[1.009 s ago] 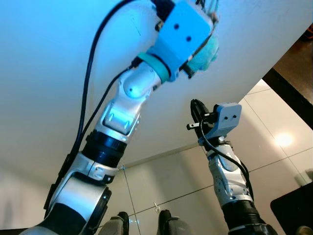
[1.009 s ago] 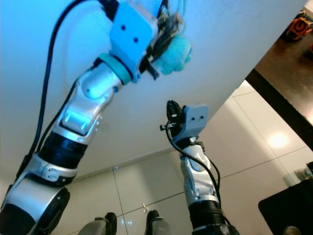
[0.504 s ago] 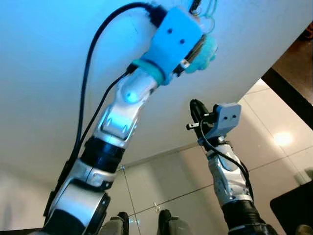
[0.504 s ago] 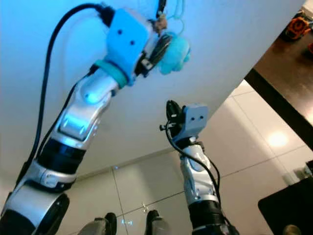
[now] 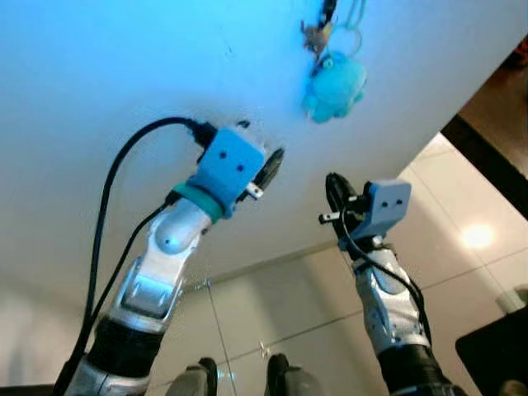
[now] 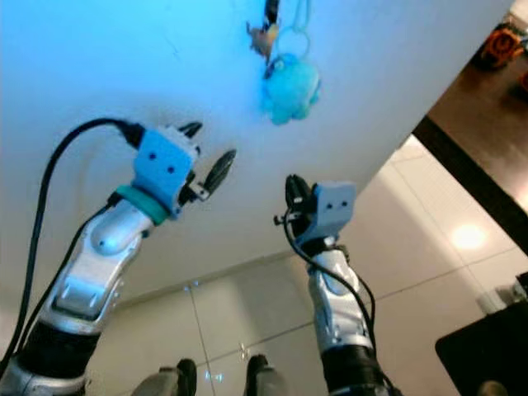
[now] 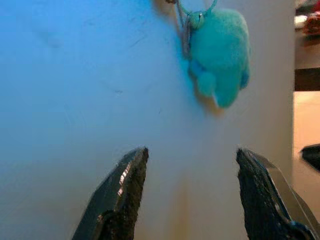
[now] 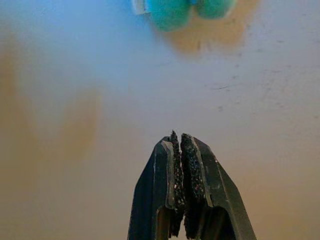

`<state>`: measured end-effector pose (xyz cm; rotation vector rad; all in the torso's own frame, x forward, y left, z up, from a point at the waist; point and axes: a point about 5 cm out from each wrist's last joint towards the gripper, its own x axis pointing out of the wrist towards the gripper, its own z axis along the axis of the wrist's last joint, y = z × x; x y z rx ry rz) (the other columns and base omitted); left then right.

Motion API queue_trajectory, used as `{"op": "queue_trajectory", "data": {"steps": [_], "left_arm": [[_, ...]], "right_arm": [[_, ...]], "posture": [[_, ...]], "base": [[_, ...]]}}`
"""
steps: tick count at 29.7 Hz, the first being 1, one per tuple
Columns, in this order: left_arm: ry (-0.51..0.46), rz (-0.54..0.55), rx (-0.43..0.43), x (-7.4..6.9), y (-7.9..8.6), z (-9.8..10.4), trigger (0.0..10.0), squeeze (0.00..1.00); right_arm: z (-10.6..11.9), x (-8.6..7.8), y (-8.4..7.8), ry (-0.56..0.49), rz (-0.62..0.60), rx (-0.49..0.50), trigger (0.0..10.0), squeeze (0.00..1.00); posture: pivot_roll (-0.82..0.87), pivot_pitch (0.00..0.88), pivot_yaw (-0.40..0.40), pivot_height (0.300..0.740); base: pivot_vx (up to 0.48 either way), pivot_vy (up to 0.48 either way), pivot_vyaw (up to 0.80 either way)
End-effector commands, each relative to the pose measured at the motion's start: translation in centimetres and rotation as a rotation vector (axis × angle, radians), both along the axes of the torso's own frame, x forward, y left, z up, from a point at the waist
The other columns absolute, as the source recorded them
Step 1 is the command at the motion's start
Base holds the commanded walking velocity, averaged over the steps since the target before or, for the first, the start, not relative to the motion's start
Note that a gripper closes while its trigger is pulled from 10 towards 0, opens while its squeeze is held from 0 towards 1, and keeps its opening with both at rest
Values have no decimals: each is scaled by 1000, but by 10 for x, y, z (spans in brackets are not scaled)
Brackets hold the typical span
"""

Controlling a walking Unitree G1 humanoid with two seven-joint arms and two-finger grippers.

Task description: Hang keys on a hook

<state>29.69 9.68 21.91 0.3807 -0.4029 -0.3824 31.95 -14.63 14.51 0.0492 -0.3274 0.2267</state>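
Keys (image 5: 318, 33) with teal plush (image 5: 334, 85) hanging against white wall (image 5: 99, 74); left gripper (image 5: 252, 161) gaping below, right gripper (image 5: 334, 191) pinching together, empty.

- The keys (image 5: 316, 35) hang against the white wall on a teal ring, small and brownish, their shape too small to make out.
- A fluffy teal plush charm (image 5: 334, 87) dangles just below them, touching the wall.

Head stereo pair: both eyes look forward and down along a white wall (image 5: 99, 91) to the tiled floor (image 5: 462, 214). Wrist cameras: each looks along its own jaws, close to that wall. All four views share the hanging teal plush keychain (image 5: 334, 87).
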Motion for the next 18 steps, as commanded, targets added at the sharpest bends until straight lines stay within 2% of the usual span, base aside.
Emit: {"op": "queue_trajectory", "data": {"steps": [1,2,4,5,6,7,8,9,11,12,13,15,18], "left_arm": [[67,44,35,-2,7,-21,10000,0],[84,63,40,-4,11,-28,10000,0],[180,166,52,-5,27,-61,10000,0],[180,166,52,-5,27,-61,10000,0],[255,246,79,-6,40,-90,10000,0],[255,246,79,-6,40,-90,10000,0],[307,297,102,-9,49,-109,10000,0],[307,297,102,-9,49,-109,10000,0],[487,408,98,-17,68,-160,10000,0],[487,408,98,-17,68,-160,10000,0],[589,457,97,-25,74,-186,10000,0],[636,464,128,-28,76,-198,10000,0],[669,463,149,-33,76,-206,10000,0]], "right_arm": [[-15,-7,-5,61,-12,-4,10000,0],[-19,-9,-5,73,-13,-6,10000,0],[-43,-20,-9,150,-25,-23,10000,0],[-43,-20,-9,150,-25,-23,10000,0],[-62,-27,-12,215,-37,-43,10000,0],[-62,-27,-12,215,-37,-43,10000,0],[-74,-33,-14,260,-45,-57,10000,0],[-74,-33,-14,260,-45,-57,10000,0],[-108,-45,-24,401,-79,-72,10000,0],[-108,-45,-24,401,-79,-72,10000,0],[-129,-55,-32,498,-111,-61,10000,0],[-143,-64,-39,574,-147,-45,10000,0],[-160,-80,-48,671,-205,-38,10000,0]], "posture": [[-14,199,-7,740],[-14,199,-7,740],[-10,192,-17,740],[-10,192,-17,740],[-16,191,-18,740],[-16,191,-18,740],[-19,190,-18,740],[-19,190,-18,740],[-33,183,-28,740],[-33,183,-28,740],[-33,180,-31,740],[-34,178,-31,740],[-40,175,-25,740]], "base": [[0,0,0],[0,0,0],[0,0,0],[0,0,0],[0,0,0],[0,0,0],[0,0,0],[0,0,0],[0,0,0],[0,0,0],[0,0,0],[0,0,0],[0,0,0]]}}
